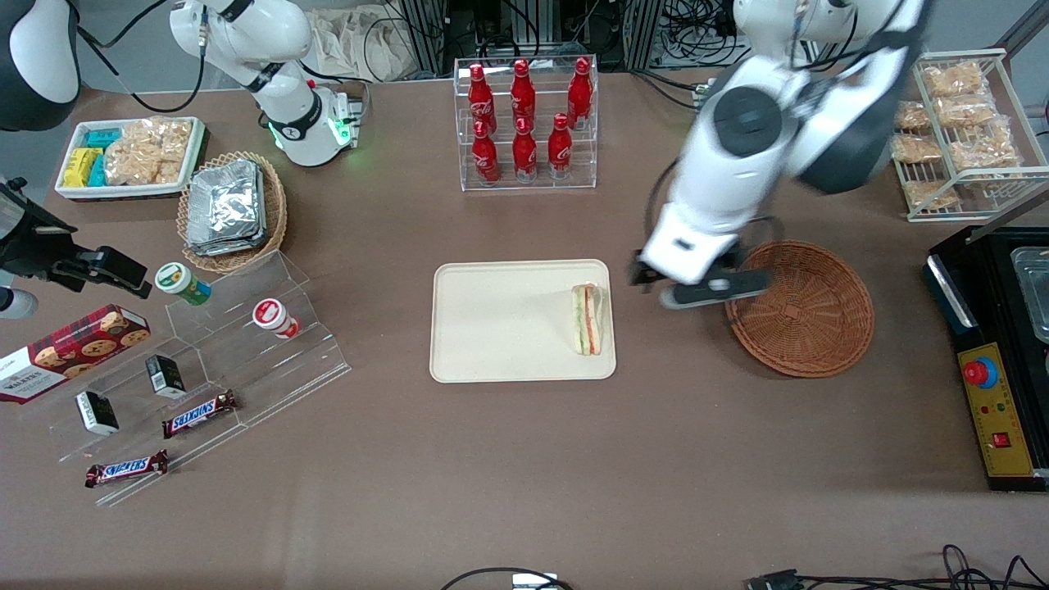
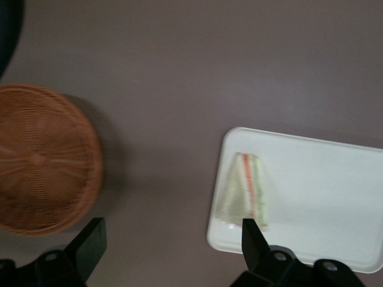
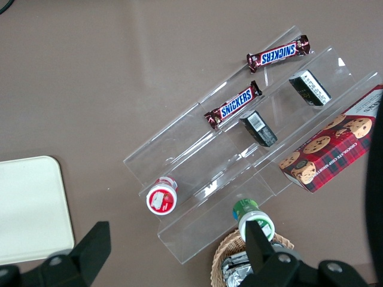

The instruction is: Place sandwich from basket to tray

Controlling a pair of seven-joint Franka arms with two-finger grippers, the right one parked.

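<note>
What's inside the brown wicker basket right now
Nothing shows in the brown wicker basket: bare woven bottom only, though the arm covers part of its rim in the front view. The sandwich lies on the beige tray. The open gripper hovers between tray and basket.

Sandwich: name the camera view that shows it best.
The front view: the sandwich lies sharp and whole on the tray. The left wrist view shows it blurred, near the open hand. The right wrist view misses it.

Wrapped sandwich [image 1: 588, 319] on tray [image 1: 492, 328]
</note>
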